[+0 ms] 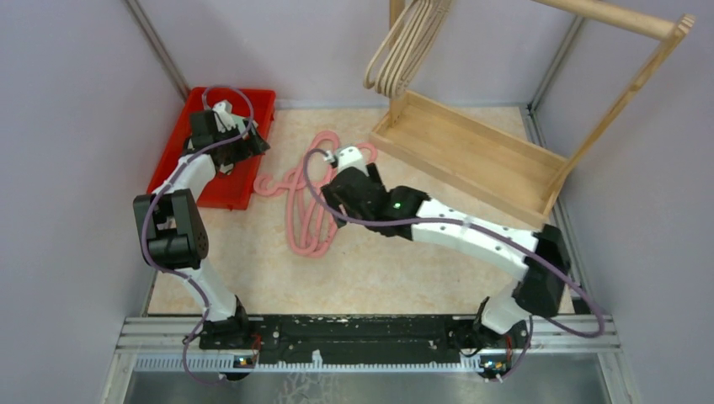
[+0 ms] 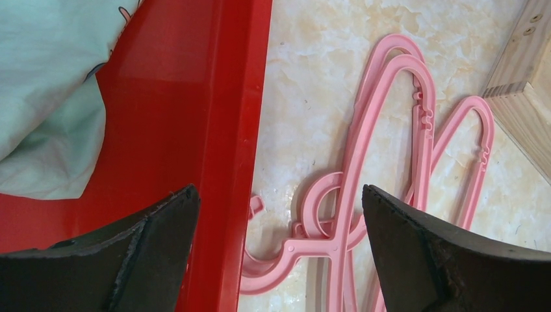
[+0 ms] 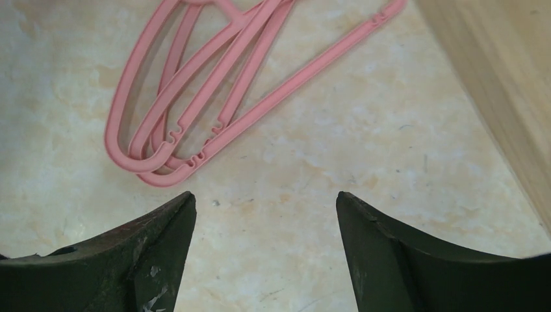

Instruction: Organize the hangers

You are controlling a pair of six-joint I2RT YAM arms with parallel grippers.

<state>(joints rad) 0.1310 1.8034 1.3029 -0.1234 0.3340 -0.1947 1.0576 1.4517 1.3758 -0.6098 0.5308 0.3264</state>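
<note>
Hangers (image 3: 279, 95) are lying on the worktop (image 3: 403, 195) just ahead of the right end effector (image 3: 264, 196), long sides slanting away, and it is gaping wide and empty.

Pink hangers (image 1: 290, 181) partly under right arm (image 1: 455, 229)

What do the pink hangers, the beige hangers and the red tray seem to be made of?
The pink hangers look like moulded plastic, smooth and slightly glossy: uniform colour, small moulded notches. The beige hangers on the rack may be wood or plastic; too small to tell. The red tray seems glossy hard plastic, with soft reflections on its rim.
</note>
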